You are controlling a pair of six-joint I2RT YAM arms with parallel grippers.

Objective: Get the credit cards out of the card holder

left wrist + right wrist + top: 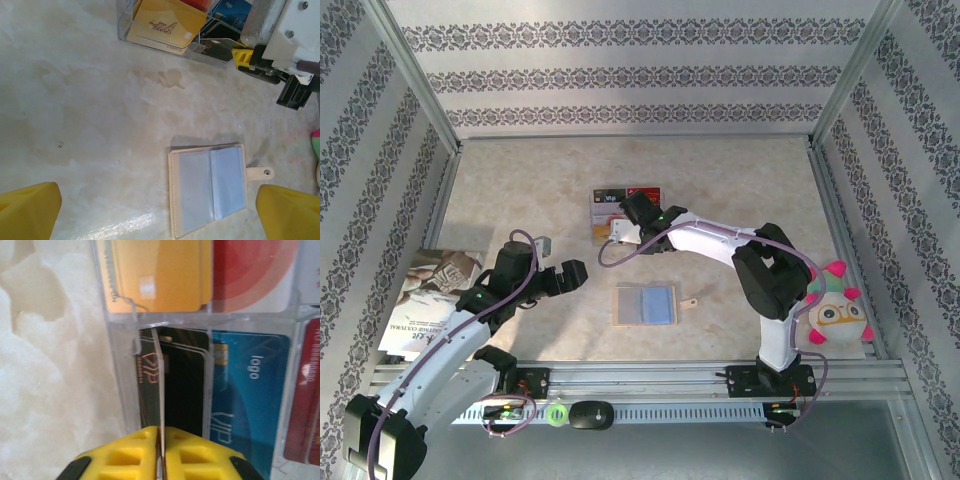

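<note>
The card holder (pixel 645 303) lies open and flat on the table, tan with grey-blue sleeves (pixel 210 187) and a small strap tab (pixel 262 173). No card shows in its sleeves. My left gripper (pixel 568 277) hovers open just left of it, and its yellow fingertips (pixel 30 212) stand wide apart with nothing between them. My right gripper (pixel 161 450) is over a clear tray (pixel 120 365) farther back, shut on a thin credit card (pixel 160 385) seen edge-on. Orange (pixel 160 275), black (pixel 185 380), blue (pixel 250 390) and red cards lie in the tray.
A printed booklet (pixel 430 300) lies at the left edge under my left arm. A plush toy (pixel 835 305) sits at the right by the right arm's base. The clear tray (pixel 625 205) stands behind the card holder, with bare table between them.
</note>
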